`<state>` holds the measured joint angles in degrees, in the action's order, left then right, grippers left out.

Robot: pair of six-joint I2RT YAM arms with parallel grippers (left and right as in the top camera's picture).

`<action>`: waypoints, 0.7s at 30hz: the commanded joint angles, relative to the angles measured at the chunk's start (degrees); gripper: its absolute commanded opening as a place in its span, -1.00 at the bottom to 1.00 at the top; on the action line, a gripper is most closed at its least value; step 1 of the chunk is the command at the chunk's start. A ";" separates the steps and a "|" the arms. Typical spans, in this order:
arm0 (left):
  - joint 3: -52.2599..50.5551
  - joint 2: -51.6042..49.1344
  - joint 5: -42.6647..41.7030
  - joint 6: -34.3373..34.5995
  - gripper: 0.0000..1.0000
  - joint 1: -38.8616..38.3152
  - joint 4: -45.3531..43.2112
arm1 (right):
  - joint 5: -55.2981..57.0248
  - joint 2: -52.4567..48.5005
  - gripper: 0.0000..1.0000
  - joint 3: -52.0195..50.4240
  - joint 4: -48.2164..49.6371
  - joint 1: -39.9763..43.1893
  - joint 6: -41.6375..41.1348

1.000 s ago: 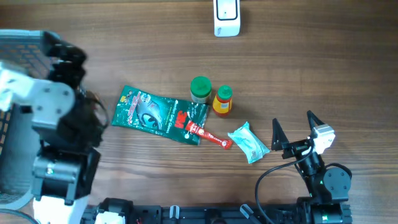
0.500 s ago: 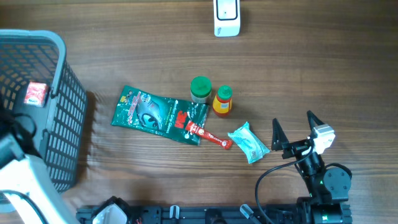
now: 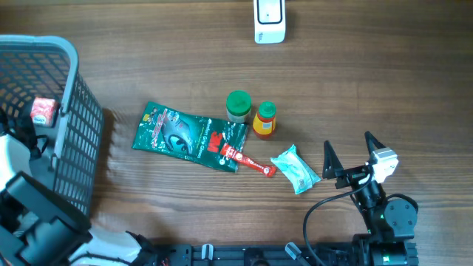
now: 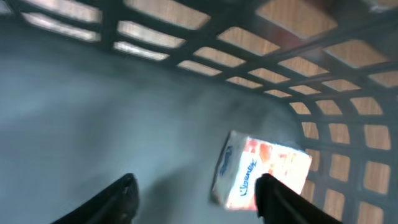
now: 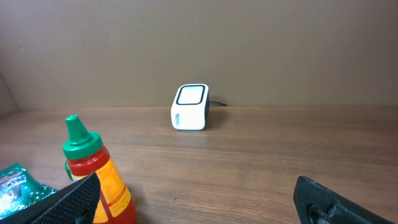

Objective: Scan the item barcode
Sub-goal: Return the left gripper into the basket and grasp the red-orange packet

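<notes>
My left gripper (image 4: 196, 200) is inside the grey mesh basket (image 3: 72, 111), its dark fingers apart. A small Kleenex tissue pack (image 4: 261, 170) lies on the basket floor just beyond the right finger, not gripped. From overhead the same pack (image 3: 43, 111) shows through the basket's top. The white barcode scanner (image 3: 269, 21) stands at the table's far edge, and the right wrist view shows the scanner (image 5: 189, 107) too. My right gripper (image 3: 347, 142) rests open and empty at the front right.
Mid-table lie a green foil packet (image 3: 188, 137), a green-lidded jar (image 3: 238, 106), a red sauce bottle (image 3: 264, 120), a red tube (image 3: 250, 162) and a light blue wipes pack (image 3: 296, 169). The left arm's body (image 3: 33, 218) fills the front left corner.
The left arm has come down into the basket, uncovering the basket and the pack inside. Its jaws have narrowed. The right arm has not moved.
</notes>
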<state>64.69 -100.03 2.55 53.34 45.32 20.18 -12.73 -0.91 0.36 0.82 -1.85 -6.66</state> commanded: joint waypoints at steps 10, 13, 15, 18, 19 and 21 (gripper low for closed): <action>0.46 -8.52 -2.93 -4.94 0.36 -5.73 -10.25 | 0.92 0.26 0.99 -0.07 0.13 -0.22 -0.83; 0.46 -9.77 -2.08 -4.92 0.29 -5.95 -11.02 | 0.92 0.26 0.99 -0.07 0.11 -0.22 -0.85; 0.46 -11.10 -0.55 -4.94 0.21 -5.95 -11.15 | 0.92 0.26 0.99 -0.07 0.13 -0.24 -0.85; 0.46 -12.66 0.66 -4.94 -0.14 -5.95 -10.75 | 0.92 0.26 0.99 -0.07 0.13 -0.24 -0.85; 0.46 -13.07 1.18 -4.92 -0.23 -5.95 -10.75 | 0.92 0.26 0.99 -0.07 0.13 -0.22 -0.85; 0.46 -13.46 1.86 -4.92 -0.27 -5.95 -10.82 | 0.92 0.26 1.00 -0.07 0.13 -0.24 -0.85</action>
<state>65.54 -110.13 2.28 48.88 39.38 8.47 -12.75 -0.91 0.36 0.82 -1.85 -6.66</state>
